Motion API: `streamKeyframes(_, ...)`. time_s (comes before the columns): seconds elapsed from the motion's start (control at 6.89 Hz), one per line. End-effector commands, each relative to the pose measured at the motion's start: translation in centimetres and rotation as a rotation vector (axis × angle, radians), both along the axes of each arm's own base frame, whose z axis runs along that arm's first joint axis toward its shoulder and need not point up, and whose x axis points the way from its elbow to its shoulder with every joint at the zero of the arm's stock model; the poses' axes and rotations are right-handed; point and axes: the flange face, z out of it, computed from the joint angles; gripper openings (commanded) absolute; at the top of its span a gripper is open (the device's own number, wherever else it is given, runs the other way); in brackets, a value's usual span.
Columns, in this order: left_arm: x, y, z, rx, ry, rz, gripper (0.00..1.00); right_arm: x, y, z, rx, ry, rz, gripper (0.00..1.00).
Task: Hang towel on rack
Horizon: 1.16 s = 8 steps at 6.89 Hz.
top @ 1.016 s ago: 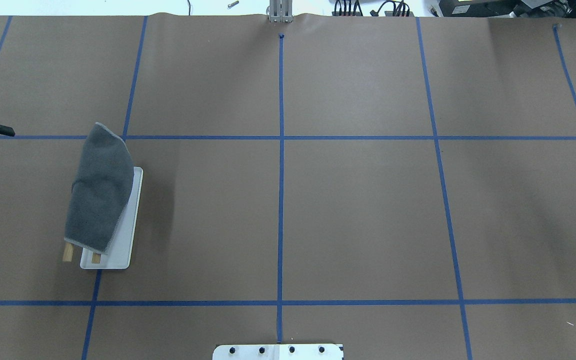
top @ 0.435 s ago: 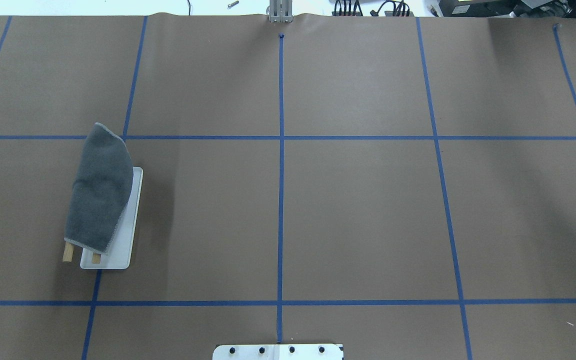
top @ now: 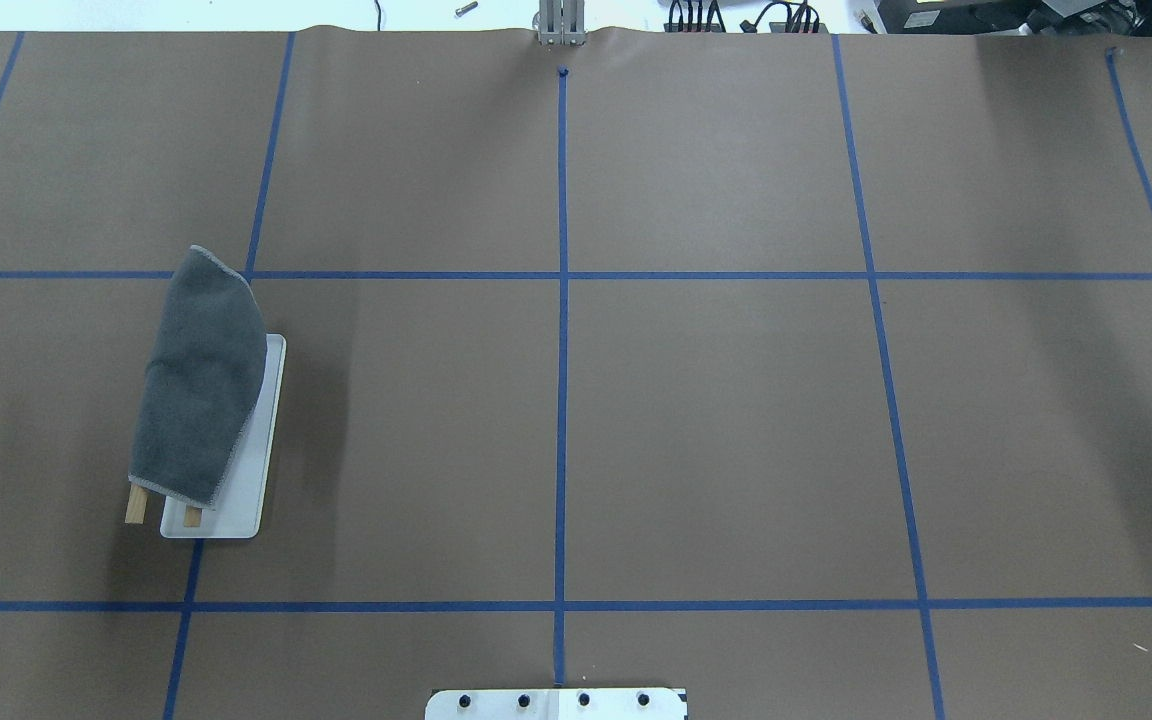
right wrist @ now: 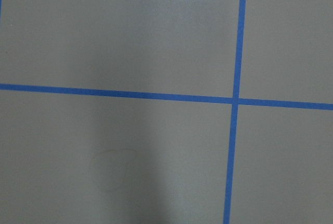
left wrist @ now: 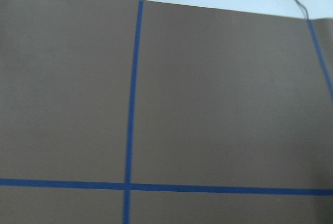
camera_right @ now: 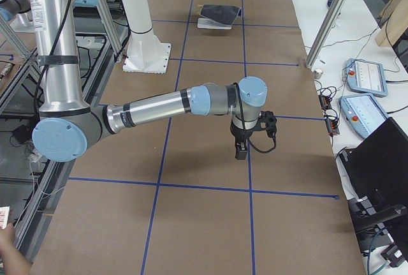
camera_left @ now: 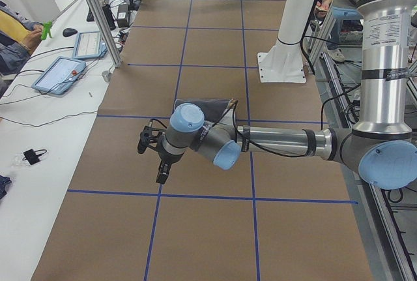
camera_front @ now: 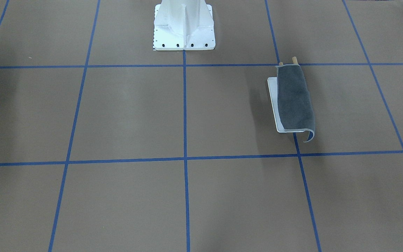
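The dark grey towel (top: 198, 380) lies draped over the rack's two wooden dowels (top: 136, 505), whose ends stick out at the near side. The rack's white base (top: 254, 470) shows beside it. In the front-facing view the towel (camera_front: 294, 99) covers the dowels and one corner curls down past the base (camera_front: 273, 101). The left gripper (camera_left: 151, 160) shows only in the exterior left view, well away from the rack. The right gripper (camera_right: 255, 140) shows only in the exterior right view, far from the towel (camera_right: 220, 13). Both grippers are open.
The large white bolted pedestal (camera_front: 184, 24) stands at the robot's side of the table. Blue tape lines mark a grid on the brown paper. A side bench with tablets (camera_left: 62, 72) and metal posts runs along the far edge.
Both grippers showed at the left and right edges of the overhead view a second ago; they have moved outward and out of that view. Towel and rack have not moved.
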Motion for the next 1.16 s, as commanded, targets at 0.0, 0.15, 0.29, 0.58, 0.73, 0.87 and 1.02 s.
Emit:
streamKeyframes(0.0,-1.9,-1.1,-2.3,-0.112,0.031,0.137,0.98,0.2,0.0,1.6,0.005,0.000,-0.032,1.00)
streamKeyframes(0.15,-2.0,-0.3,-2.9,-0.119,0.017,0.198,0.98,0.1,-0.2,1.2,0.010,-0.002,-0.031,1.00)
streamKeyframes(0.29,-2.1,0.0,-2.3,-0.111,0.014,0.230,0.98,0.1,-0.2,1.1,0.012,-0.002,-0.032,1.00)
streamKeyframes(0.58,-2.0,0.6,-2.0,-0.152,0.036,0.227,0.98,-0.3,-0.2,0.9,0.013,-0.028,-0.032,1.00)
streamKeyframes(0.73,-1.4,0.5,-2.6,-0.171,0.124,0.235,0.98,-0.5,-0.2,0.7,0.015,-0.030,-0.034,1.00)
streamKeyframes(0.87,-1.3,0.9,-2.2,-0.177,0.136,0.236,0.98,-0.6,-0.2,0.7,0.015,-0.030,-0.036,1.00)
streamKeyframes(1.02,-1.3,0.9,-2.2,-0.177,0.137,0.236,0.98,-0.7,-0.2,0.7,0.014,-0.030,-0.038,1.00)
